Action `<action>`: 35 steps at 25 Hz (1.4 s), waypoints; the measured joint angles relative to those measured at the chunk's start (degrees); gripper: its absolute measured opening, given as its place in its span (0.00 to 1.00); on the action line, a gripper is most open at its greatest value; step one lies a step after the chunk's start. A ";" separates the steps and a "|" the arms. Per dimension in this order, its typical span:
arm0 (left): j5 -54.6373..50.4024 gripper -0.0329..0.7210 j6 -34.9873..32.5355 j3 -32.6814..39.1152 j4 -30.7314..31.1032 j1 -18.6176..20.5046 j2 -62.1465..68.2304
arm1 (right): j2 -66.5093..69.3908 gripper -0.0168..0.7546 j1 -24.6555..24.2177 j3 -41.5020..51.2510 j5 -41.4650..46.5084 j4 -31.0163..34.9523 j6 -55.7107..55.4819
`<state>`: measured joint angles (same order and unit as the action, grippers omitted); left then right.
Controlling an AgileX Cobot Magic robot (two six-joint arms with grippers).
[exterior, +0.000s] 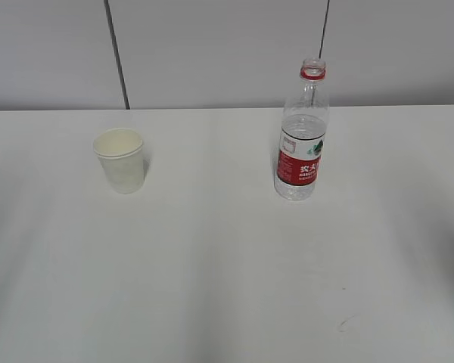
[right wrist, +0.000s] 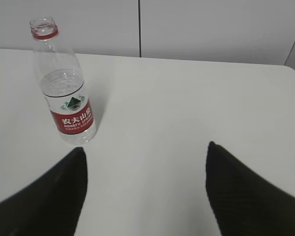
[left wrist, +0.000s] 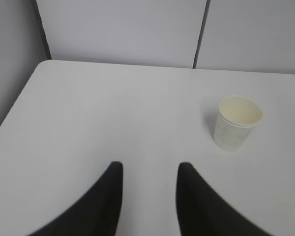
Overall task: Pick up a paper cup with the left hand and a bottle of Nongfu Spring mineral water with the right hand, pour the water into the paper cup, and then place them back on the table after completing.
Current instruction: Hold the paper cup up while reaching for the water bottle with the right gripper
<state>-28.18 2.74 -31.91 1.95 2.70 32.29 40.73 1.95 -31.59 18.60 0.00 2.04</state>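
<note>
A white paper cup point(exterior: 120, 159) stands upright and empty on the white table point(exterior: 212, 265), left of centre. It also shows in the left wrist view point(left wrist: 237, 122), ahead and to the right of my left gripper point(left wrist: 150, 167), which is open and empty. An uncapped Nongfu Spring bottle point(exterior: 303, 136) with a red label stands upright right of centre, about two-thirds full of clear water. In the right wrist view the bottle point(right wrist: 64, 88) stands ahead and left of my right gripper point(right wrist: 145, 150), which is wide open and empty. Neither gripper shows in the exterior view.
A grey panelled wall point(exterior: 227, 45) runs behind the table's far edge. The table's left edge and rounded corner point(left wrist: 37, 69) show in the left wrist view, its right far corner point(right wrist: 290, 69) in the right wrist view.
</note>
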 joint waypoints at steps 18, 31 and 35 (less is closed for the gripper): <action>52.81 0.36 -2.74 8.84 0.87 -11.41 38.19 | 28.85 0.74 0.00 0.00 -31.27 0.66 0.00; 80.17 0.36 0.17 8.79 9.39 -11.68 61.74 | 44.93 0.74 0.00 0.00 -50.13 -7.63 -5.09; 86.77 0.36 0.26 8.74 9.48 -11.68 65.85 | 45.58 0.74 0.00 0.00 -53.85 -11.07 -7.63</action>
<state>58.59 3.00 -23.17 11.43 -8.98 98.13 86.31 1.95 -31.59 -35.25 -11.07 -5.58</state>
